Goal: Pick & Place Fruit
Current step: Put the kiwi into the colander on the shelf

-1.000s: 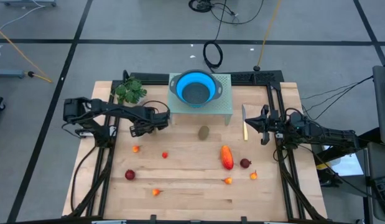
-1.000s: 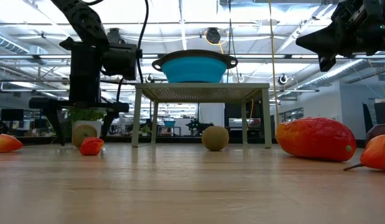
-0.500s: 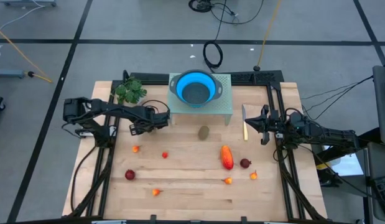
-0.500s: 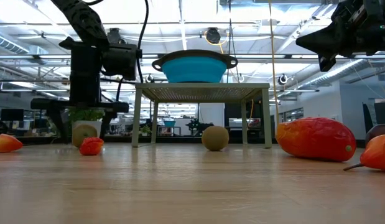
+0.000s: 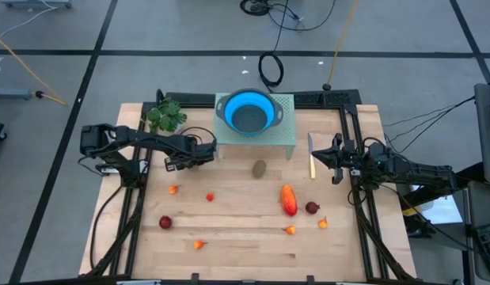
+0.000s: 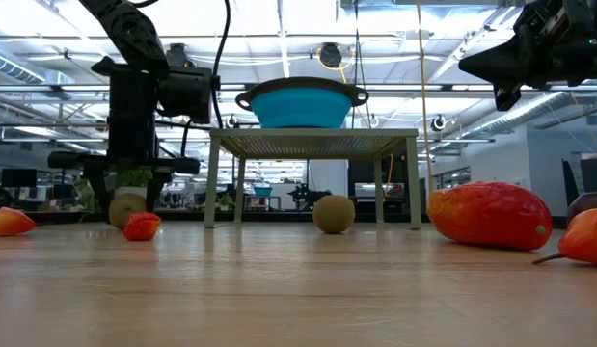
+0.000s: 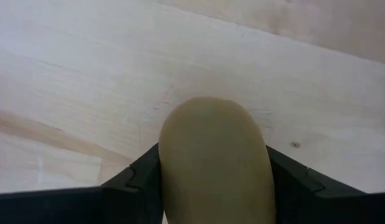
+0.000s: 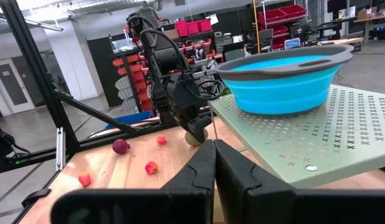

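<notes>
Grasp step: left end effector [image 7: 211, 186] apparently pinching kiwi [image 7: 214, 155] near the bench's [image 5: 252, 237] left edge; next, lift toward colander [image 5: 248, 112].

Pale wooden table [image 7: 68, 68] with fine grain, matt brown kiwi [image 7: 214, 162], glossy blue plastic bowl [image 8: 282, 74].

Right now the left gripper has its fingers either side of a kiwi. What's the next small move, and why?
Probably finish closing, then lift. The left gripper is low at the table, with the brown kiwi between its fingers, which look snug against it in the wrist view.
</notes>
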{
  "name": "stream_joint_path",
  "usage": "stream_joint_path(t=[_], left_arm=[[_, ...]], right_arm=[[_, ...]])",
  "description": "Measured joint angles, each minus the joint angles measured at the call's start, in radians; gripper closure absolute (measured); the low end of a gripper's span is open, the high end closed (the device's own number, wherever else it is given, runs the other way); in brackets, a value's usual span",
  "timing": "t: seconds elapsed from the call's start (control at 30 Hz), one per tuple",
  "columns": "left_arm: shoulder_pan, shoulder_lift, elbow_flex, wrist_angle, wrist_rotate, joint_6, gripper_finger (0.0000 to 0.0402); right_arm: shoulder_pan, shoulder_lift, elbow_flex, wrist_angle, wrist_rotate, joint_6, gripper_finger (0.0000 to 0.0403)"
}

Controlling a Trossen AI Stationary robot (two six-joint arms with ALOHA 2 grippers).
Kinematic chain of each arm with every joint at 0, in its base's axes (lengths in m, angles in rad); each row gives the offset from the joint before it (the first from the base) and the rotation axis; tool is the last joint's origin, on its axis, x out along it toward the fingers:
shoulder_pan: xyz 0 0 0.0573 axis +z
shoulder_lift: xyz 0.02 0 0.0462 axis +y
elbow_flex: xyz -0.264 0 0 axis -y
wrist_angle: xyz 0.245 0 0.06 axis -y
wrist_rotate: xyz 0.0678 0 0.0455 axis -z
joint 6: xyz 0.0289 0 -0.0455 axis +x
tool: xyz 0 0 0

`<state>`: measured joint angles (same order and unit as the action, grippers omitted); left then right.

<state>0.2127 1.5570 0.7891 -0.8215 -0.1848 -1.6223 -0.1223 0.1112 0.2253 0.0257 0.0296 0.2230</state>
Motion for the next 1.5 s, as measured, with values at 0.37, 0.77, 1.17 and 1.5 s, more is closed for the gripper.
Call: stream_joint_path(t=[0.37,0.77,1.17,1.5], left_arm=[[-0.076,-0.143,0.002,-0.066,-0.007,0.049,0.0207],[-0.231,-0.494,0.004,0.006,-0.186,-0.008,0.0207],[-0.294,-0.602,0.004,0.158,-0.244,-0.012,0.0207],[-0.294,-0.602,0.003,0.211,-0.273,0.144,0.0207]], right_arm=[[0.0,0.0,0.0,0.0,0.0,0.0,0.0403],[0.0,0.0,0.0,0.0,0.0,0.0,0.0403],[0.0,0.0,0.0,0.0,0.0,0.0,0.0403],[0.0,0.0,0.0,-0.001,0.0,0.0,0.0403]])
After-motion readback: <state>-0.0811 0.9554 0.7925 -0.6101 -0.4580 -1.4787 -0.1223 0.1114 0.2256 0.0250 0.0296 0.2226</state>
